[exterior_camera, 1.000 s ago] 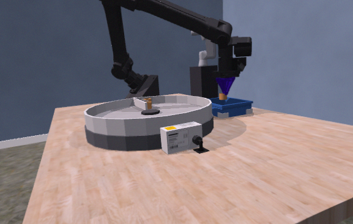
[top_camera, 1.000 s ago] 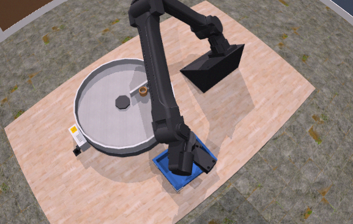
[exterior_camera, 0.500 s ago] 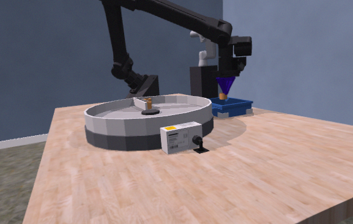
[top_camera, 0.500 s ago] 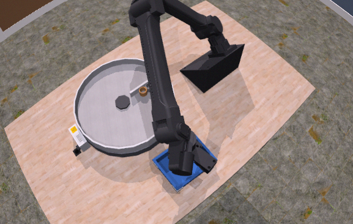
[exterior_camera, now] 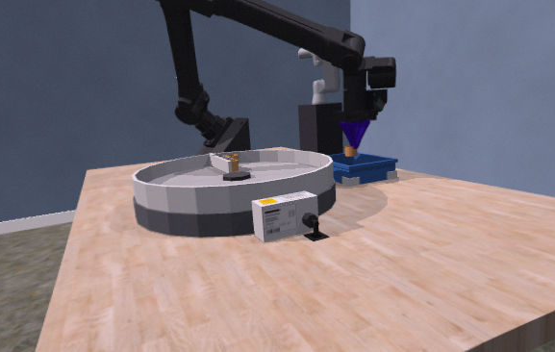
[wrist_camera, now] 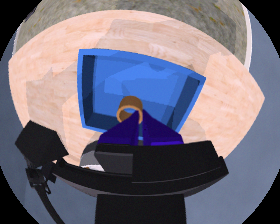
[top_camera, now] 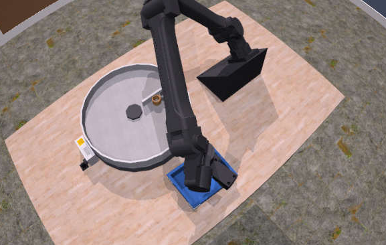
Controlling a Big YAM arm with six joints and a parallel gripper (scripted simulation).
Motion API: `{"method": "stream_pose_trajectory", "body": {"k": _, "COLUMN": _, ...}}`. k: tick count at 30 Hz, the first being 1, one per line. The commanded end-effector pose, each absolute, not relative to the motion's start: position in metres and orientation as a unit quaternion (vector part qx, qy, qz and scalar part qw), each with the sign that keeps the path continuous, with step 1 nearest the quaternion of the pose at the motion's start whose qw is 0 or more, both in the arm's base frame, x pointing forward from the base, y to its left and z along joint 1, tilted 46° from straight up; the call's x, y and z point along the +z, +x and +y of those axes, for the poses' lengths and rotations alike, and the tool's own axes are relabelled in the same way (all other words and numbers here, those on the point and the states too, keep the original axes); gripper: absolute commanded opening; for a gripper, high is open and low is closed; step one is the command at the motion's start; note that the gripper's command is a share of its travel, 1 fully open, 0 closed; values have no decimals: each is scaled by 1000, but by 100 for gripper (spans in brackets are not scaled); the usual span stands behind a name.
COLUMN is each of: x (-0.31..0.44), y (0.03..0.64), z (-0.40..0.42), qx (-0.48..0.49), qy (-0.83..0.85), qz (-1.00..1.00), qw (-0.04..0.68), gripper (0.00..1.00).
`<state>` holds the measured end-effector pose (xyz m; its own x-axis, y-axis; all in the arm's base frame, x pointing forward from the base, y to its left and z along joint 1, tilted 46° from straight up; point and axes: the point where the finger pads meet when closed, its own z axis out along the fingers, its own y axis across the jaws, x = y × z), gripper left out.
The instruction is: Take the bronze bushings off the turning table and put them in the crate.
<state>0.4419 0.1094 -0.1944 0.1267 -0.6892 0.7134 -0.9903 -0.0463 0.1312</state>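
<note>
My gripper is shut on a bronze bushing and holds it low over the blue crate, at about the height of its rim. In the wrist view the bushing sits at the tips of the blue fingers, above the crate's floor. In the top view the wrist hides the fingers and most of the crate. Another bronze bushing stands on the grey turning table, next to a short white fence near the black hub. It also shows in the exterior view. I see no steel bushing.
A white box with a yellow label and a small black sensor stand at the turning table's rim. The arm's black base sits at the back of the wooden table top. The arm's long link crosses over the turning table's right side.
</note>
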Motion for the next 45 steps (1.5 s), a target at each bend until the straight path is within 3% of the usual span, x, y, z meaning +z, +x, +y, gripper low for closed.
{"method": "stream_pose_trajectory", "body": {"k": 1, "x": -186, "y": 461, "z": 140, "qx": 252, "qy": 697, "qz": -609, "qw": 281, "gripper": 0}}
{"method": "stream_pose_trajectory", "body": {"k": 45, "x": -187, "y": 470, "z": 122, "qx": 250, "qy": 688, "qz": -620, "qw": 284, "gripper": 0}}
